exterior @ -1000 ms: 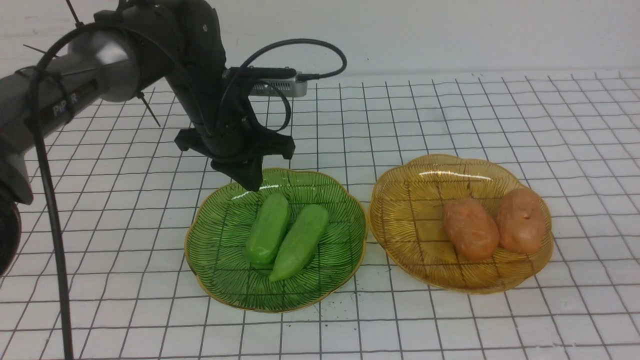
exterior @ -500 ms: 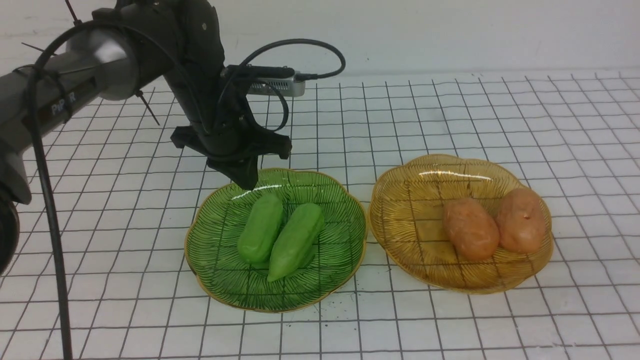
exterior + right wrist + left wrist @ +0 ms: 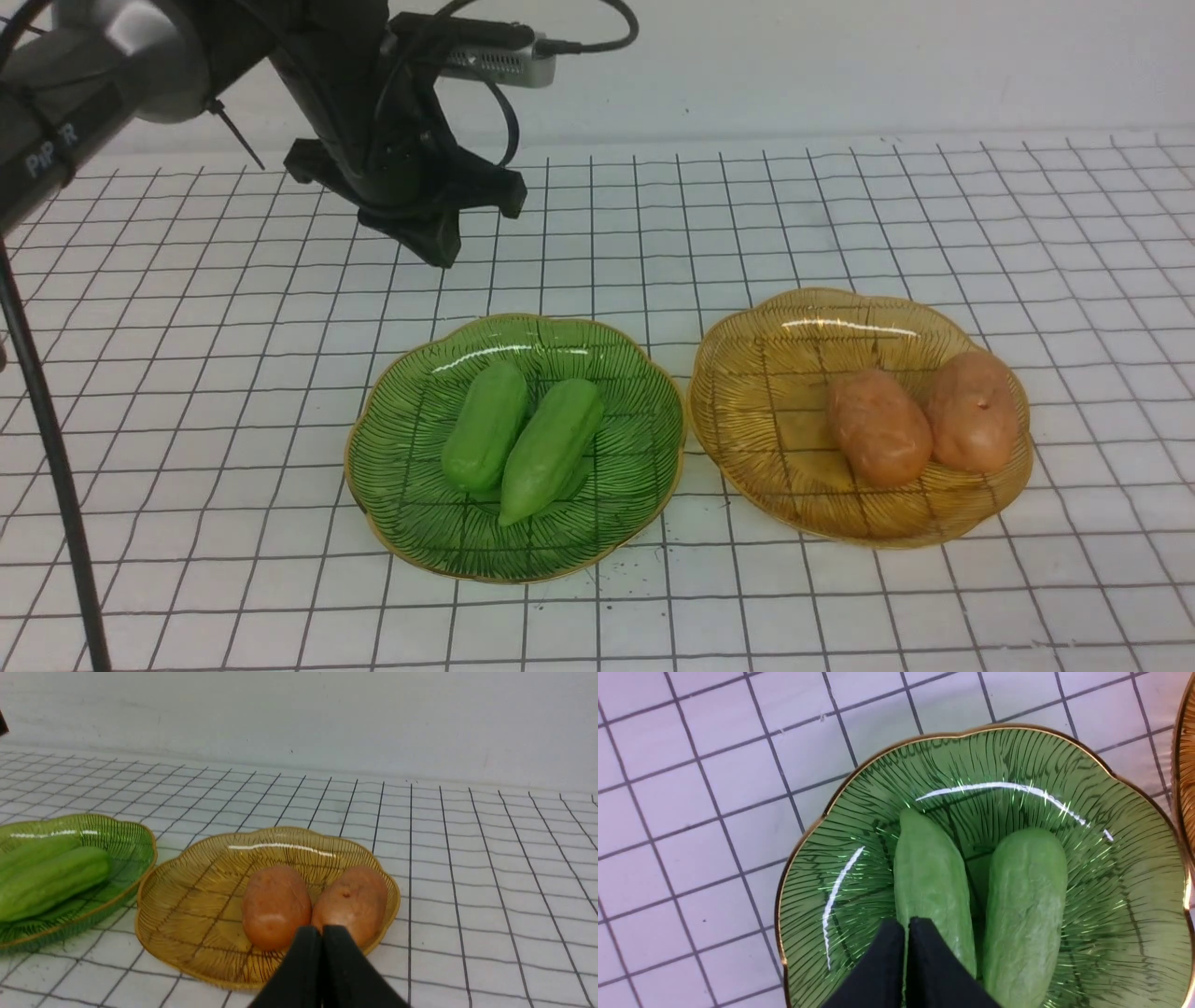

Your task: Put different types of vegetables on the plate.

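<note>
Both arms' fingers (image 3: 906, 933) (image 3: 321, 940) clenched, empty; right arm seemingly outside front view.

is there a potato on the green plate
No, the green plate holds only two green gourds; both potatoes lie on the amber plate.

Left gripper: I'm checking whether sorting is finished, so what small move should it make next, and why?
Probably retreat clear. The left gripper is shut and empty above the table behind the green plate, where both gourds lie; both potatoes sit on the amber plate.
</note>
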### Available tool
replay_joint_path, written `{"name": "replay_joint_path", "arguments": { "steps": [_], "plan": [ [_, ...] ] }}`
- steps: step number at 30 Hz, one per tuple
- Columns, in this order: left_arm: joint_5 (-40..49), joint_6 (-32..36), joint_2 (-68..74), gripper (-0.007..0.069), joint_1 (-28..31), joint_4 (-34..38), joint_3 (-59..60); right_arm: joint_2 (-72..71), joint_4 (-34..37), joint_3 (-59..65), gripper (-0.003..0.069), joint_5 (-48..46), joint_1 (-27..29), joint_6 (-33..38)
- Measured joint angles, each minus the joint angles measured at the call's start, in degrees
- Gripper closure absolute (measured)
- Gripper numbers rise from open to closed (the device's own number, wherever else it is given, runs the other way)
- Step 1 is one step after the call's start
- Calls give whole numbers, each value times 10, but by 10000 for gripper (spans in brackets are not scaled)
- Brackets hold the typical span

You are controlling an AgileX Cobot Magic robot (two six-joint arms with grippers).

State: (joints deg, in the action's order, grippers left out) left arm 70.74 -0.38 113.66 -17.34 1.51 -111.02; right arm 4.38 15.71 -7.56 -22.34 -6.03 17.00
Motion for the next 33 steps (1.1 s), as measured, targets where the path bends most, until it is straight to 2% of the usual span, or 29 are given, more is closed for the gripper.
{"name": "replay_joint_path", "arguments": {
  "steps": [6, 12, 27, 33],
  "plan": [
    [1, 0, -58, 632, 0, 10, 0, -48, -27, 79, 673, 0, 0, 0],
    [6, 0, -168, 632, 0, 42, 20, -48, -46, 87, 673, -1, 0, 0],
    [12, -1, -500, 632, 0, 30, 316, -48, -47, 87, 674, -1, 0, 0],
    [-14, 4, -624, 632, 0, 82, 484, -48, -47, 87, 674, -1, 0, 0]
  ]
}}
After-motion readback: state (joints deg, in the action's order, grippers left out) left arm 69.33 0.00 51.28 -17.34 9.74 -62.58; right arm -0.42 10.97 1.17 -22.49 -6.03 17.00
